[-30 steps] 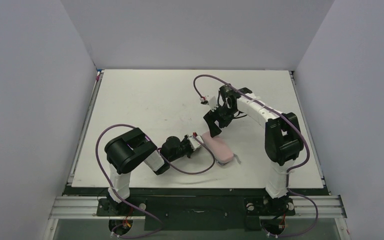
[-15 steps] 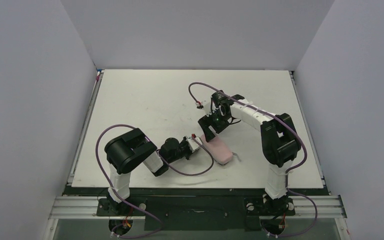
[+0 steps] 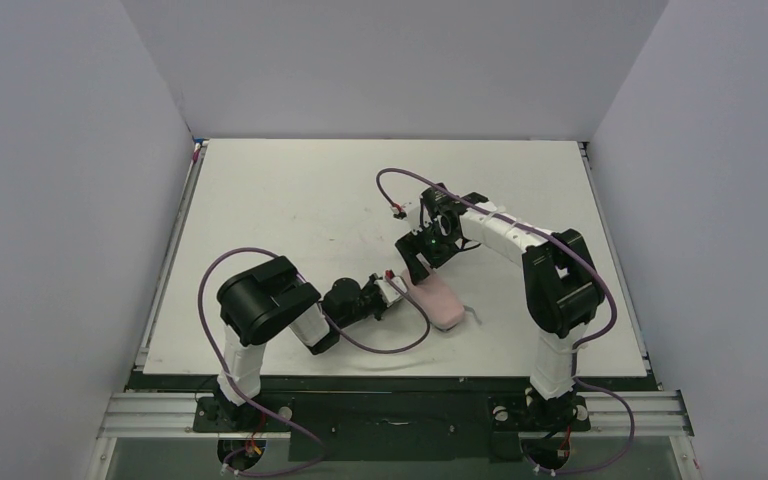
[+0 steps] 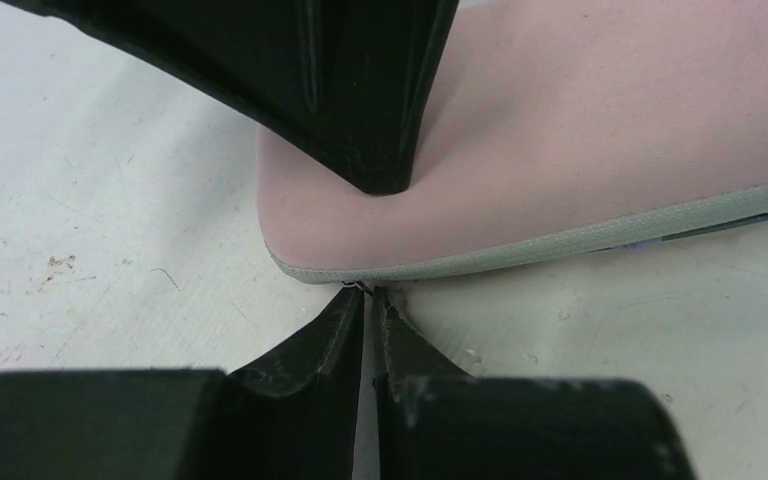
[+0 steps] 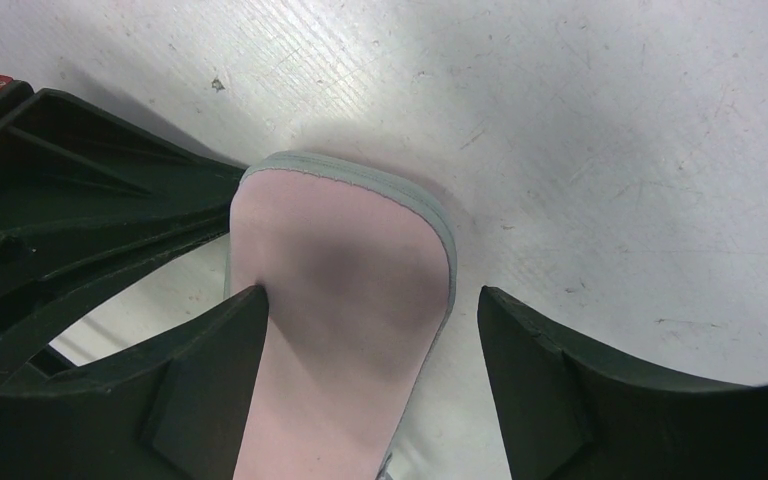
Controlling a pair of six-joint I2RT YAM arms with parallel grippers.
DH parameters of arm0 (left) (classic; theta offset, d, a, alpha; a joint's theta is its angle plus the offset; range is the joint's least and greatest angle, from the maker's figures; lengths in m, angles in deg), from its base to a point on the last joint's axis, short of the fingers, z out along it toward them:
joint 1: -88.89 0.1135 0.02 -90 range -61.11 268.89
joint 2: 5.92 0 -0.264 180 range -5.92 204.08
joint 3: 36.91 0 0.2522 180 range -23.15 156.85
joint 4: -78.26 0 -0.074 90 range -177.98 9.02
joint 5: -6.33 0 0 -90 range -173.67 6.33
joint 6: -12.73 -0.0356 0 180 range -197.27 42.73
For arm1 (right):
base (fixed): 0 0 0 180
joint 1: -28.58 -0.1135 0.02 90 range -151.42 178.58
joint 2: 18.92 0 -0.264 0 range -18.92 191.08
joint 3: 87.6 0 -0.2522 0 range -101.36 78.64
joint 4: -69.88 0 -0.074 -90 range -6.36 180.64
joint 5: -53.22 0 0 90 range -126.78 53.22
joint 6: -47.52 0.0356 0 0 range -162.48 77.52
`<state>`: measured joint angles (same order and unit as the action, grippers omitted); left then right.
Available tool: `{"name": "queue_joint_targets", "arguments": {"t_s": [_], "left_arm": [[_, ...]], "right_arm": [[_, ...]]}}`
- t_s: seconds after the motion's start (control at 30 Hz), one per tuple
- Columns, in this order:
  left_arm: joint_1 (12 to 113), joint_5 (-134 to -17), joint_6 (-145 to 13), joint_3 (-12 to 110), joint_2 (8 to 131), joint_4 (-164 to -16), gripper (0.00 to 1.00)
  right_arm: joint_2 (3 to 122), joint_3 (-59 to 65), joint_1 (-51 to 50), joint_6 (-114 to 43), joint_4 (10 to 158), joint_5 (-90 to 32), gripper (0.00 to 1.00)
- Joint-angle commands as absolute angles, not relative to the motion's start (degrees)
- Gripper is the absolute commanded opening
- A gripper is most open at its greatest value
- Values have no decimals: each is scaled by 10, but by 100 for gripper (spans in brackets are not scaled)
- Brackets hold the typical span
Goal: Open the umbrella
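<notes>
An oval pinkish-grey hard case (image 3: pixel 440 298) lies on the white table; the umbrella itself is hidden. My left gripper (image 3: pixel 397 282) lies low on the table at the case's far-left end. In the left wrist view its jaws (image 4: pixel 368 292) are shut on a tiny metal zipper pull at the case's grey seam (image 4: pixel 520 252). My right gripper (image 3: pixel 416 266) is open over the same end of the case (image 5: pixel 340 270). One of its fingers (image 5: pixel 210 350) rests on the case top and the other (image 5: pixel 560 360) stands beside the case over the table.
A small grey strap (image 3: pixel 472 314) sticks out from the case's near-right end. Purple cables loop from both arms over the table (image 3: pixel 280 190). Grey walls close in the table on three sides.
My right gripper has come down and toward the left onto the case's end. The left gripper has stayed shut at the case's seam, with its arm shifting slightly.
</notes>
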<state>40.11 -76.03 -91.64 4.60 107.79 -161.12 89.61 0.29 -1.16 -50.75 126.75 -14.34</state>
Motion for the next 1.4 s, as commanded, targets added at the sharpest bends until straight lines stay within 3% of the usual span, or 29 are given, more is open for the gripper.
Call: {"name": "queue_joint_targets", "arguments": {"t_s": [0.0, 0.23, 0.33, 0.53, 0.63, 0.67, 0.73, 1.07, 1.37], "left_arm": [[395, -760, -915, 67, 1090, -1637, 7], [395, -785, -900, 76, 1090, -1632, 8], [395, -793, -892, 79, 1088, -1626, 16], [395, -818, -889, 83, 1091, -1625, 19], [395, -819, -894, 83, 1091, -1635, 13], [395, -815, -896, 81, 1091, -1638, 5], [395, -805, -904, 77, 1089, -1647, 0], [414, -804, -896, 54, 1074, -1629, 0], [428, -801, -901, 49, 1063, -1618, 0]], "right_arm": [[905, 24, -24, -516, 1245, -198, 72], [902, 31, -24, -519, 1245, -198, 71], [899, 35, -23, -520, 1244, -198, 71], [893, 43, -21, -528, 1245, -197, 70], [890, 48, -21, -533, 1245, -197, 70], [890, 49, -20, -537, 1246, -198, 69], [889, 50, -19, -542, 1246, -197, 69], [886, 43, -9, -653, 1278, -171, 53], [878, 42, -11, -875, 1347, -116, 49]]}}
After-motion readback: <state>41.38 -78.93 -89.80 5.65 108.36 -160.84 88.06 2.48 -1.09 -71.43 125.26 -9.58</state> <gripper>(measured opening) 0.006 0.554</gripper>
